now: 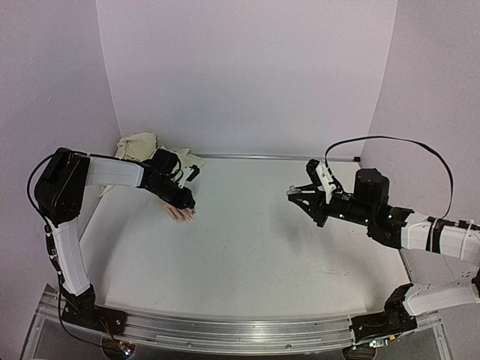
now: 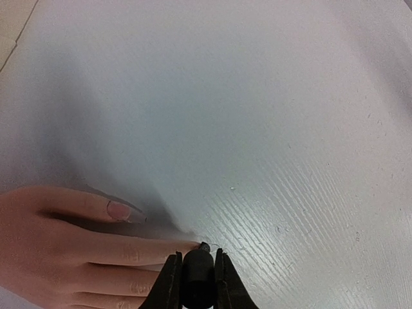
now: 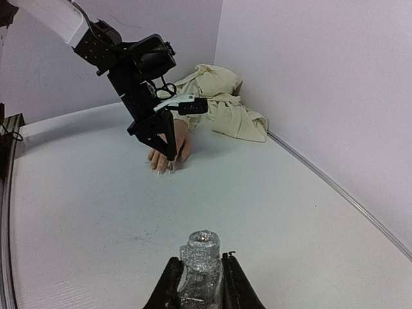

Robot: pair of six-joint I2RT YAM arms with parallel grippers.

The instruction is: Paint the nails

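Note:
The pinkish-beige mannequin hand (image 1: 178,213) lies palm down at the far left, its cream cloth sleeve (image 1: 139,146) bunched against the back wall. My left gripper (image 1: 186,201) is shut on a black brush cap (image 2: 197,273). The brush tip (image 2: 205,246) touches the end of one finger of the hand (image 2: 58,251). Another finger's nail (image 2: 118,210) shows pale pink. My right gripper (image 1: 294,193) hovers at mid-right, shut on an uncapped glittery silver polish bottle (image 3: 201,270). The right wrist view shows the hand (image 3: 182,138) under the left gripper (image 3: 168,145).
The white table (image 1: 247,240) stretches between the two arms. The back wall and the metal strip (image 1: 270,157) along it lie just behind the sleeve (image 3: 219,103). The right arm's cable (image 1: 390,139) loops above its wrist.

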